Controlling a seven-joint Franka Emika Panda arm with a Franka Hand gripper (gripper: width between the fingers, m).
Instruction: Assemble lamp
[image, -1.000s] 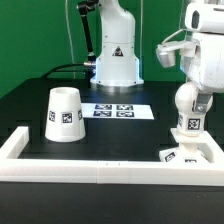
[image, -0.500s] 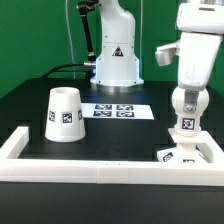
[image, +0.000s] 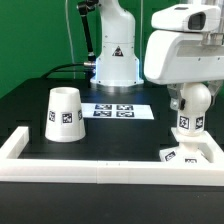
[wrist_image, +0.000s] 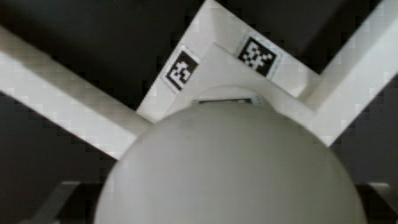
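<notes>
Over the last second the arm's wrist housing (image: 185, 50) has swung round above the bulb (image: 193, 103). It was a narrow upright shape at the exterior view's right edge. It now shows as a broad body that covers much of the upper right of that view.

The bulb itself has hardly shifted. It stands upright on the flat square base (image: 188, 156), with its neck tag facing the camera. The base lies inside the corner of the border rail (image: 100, 172), at the exterior view's right.

Gripper (image: 191, 92): it sits directly over the bulb's crown. The fingers show below the housing in the exterior view. In the wrist view the rounded bulb (wrist_image: 222, 165) fills the frame, with the base (wrist_image: 222, 60) and its two tags beyond. The jaws stand wide apart, and most likely they grip the bulb.

Our reading is that a turning wrist over a bulb that stays put suits screwing the bulb into the base, or re-gripping between turns. We cannot tell from these views how far the bulb is seated.

The shade (image: 64, 113) stands on the table (image: 150, 135), mouth down, well apart at the exterior view's left. It is beside the marker board (image: 118, 110) and untouched. We judge that fitting it remains to be done once the bulb is home.
</notes>
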